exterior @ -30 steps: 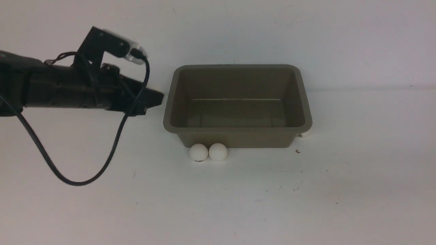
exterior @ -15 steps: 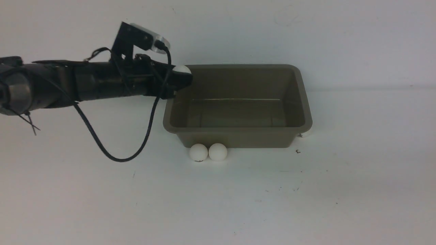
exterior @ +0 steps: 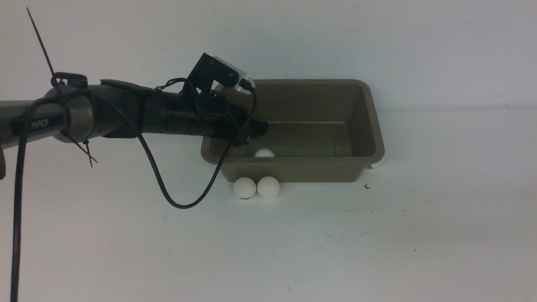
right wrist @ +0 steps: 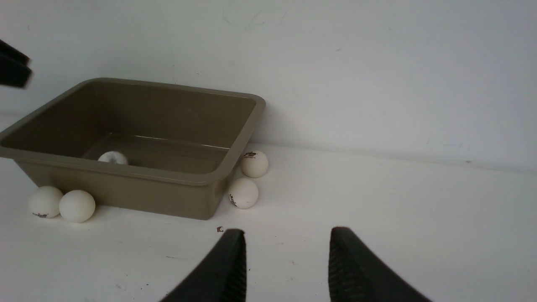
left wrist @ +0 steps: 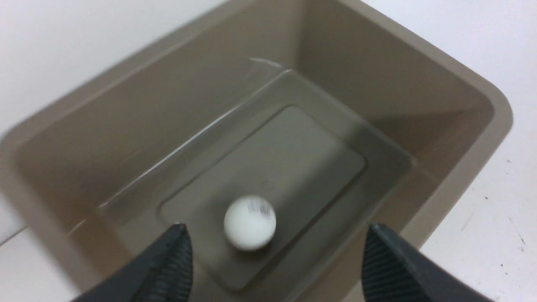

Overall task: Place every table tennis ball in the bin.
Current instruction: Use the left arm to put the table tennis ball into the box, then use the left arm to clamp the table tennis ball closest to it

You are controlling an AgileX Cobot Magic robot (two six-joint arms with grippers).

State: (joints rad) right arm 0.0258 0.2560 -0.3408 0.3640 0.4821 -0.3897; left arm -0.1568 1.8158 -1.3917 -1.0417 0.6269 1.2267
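White capital letters spelling "PiPER" are standing out on the dark band of the robot's left arm [exterior: 40,123], while dark printed marks on a few white balls [right wrist: 254,163] are showing too small to read.

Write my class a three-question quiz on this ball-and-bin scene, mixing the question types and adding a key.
1. True or false: the left gripper is closed around a ball.

2. Multiple choice: how many balls lie outside the bin?
A) two
B) three
C) four

3. Fill in the blank: the ball in the bin rests on the bin's ______.

Key:
1. False; its fingers stand apart with nothing between them.
2. C; two balls by the near side and two balls by the right end.
3. floor
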